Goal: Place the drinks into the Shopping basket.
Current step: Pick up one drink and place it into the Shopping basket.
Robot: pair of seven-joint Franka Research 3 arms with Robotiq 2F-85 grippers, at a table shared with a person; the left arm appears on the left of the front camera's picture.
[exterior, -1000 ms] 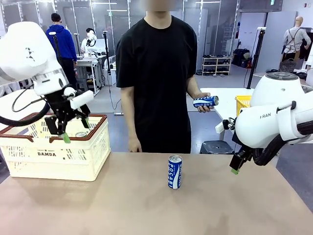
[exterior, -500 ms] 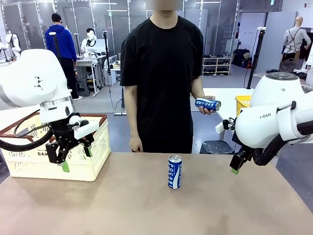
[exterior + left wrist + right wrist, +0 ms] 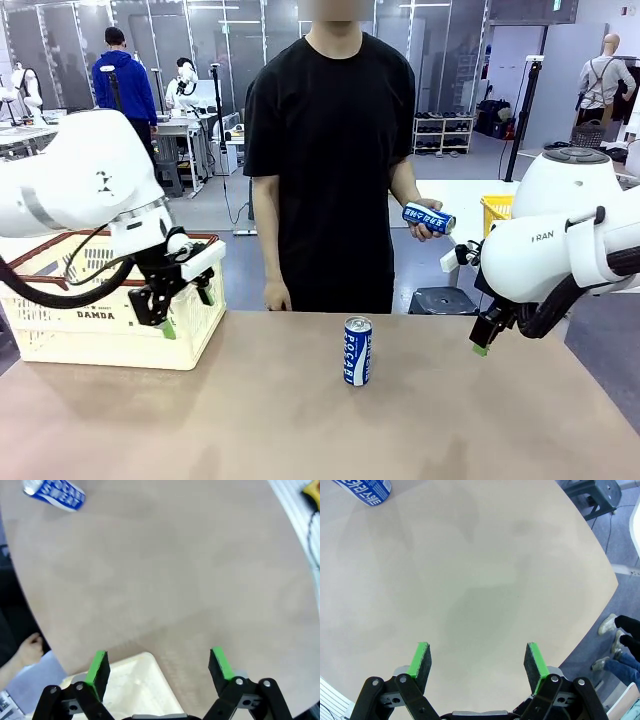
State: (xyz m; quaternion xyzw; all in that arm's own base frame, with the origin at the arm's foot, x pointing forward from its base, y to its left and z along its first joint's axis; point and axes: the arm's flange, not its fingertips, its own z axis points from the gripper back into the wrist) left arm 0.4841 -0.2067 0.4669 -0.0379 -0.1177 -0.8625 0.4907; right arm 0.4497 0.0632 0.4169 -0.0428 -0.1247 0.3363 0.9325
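Observation:
A blue and white can (image 3: 357, 350) stands upright mid-table; it also shows as the can (image 3: 55, 492) in the left wrist view and the can (image 3: 365, 490) in the right wrist view. The person holds a second blue and white can (image 3: 428, 218) above the far edge. The cream Shopping basket (image 3: 100, 335) sits at the table's left. My left gripper (image 3: 187, 312) (image 3: 159, 667) hangs open and empty over the basket's right corner (image 3: 135, 680). My right gripper (image 3: 483, 342) (image 3: 477, 662) hovers open and empty over bare table, to the right of the standing can.
The person stands at the far edge, one hand (image 3: 274, 297) resting near it. A bright yellow basket (image 3: 497, 212) sits on a white table behind at the right. A stool (image 3: 443, 300) stands past the table's far right edge.
My left arm has swung from above the basket down and right to its right corner, still open. The person's hand with the can has dropped slightly. The right arm has not moved.

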